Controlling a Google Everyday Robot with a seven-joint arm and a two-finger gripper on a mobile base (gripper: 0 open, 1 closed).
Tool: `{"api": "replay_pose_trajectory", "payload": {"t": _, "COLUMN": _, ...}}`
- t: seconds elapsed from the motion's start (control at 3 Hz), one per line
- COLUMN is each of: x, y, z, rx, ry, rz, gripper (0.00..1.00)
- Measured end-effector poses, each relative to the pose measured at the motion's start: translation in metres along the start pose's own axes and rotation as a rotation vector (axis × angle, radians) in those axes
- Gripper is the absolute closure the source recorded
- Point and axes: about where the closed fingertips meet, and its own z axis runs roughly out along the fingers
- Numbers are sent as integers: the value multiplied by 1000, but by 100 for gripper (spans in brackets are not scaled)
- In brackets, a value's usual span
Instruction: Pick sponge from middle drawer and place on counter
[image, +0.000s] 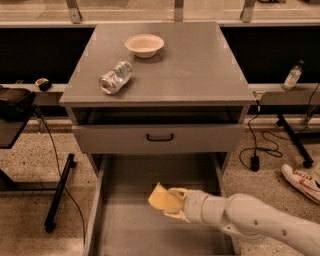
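Observation:
The pale-yellow sponge (163, 198) is pinched in my gripper (172, 204) and held above the bottom of the open middle drawer (125, 225), near its centre. My white arm reaches in from the lower right. The gripper's cream fingers (178, 192) close on the sponge's right side. The grey counter (195, 65) lies above and behind, at the top of the cabinet.
On the counter stand a cream bowl (144, 45) at the back and a can (115, 77) lying on its side at the left. A drawer front with a black handle (160, 137) sits above the open drawer. A black stand (60, 190) is at the left.

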Motion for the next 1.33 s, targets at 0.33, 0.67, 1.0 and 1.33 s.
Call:
{"api": "replay_pose_trajectory", "payload": {"t": 0.33, "x": -45, "y": -72, "z": -73, "rx": 59, "ry": 16, "rz": -146, "gripper": 100}}
{"api": "replay_pose_trajectory", "payload": {"t": 0.67, "x": -70, "y": -140, "z": -142, "rx": 130, "ry": -4, "rz": -255, "gripper": 100}}
{"api": "replay_pose_trajectory", "payload": {"t": 1.0, "x": -89, "y": -168, "z": -164, "rx": 133, "ry": -55, "rz": -293, "gripper": 100}}
{"api": "replay_pose_trajectory", "payload": {"t": 1.33, "x": -91, "y": -159, "z": -156, "rx": 78, "ry": -65, "rz": -342, "gripper": 100}}
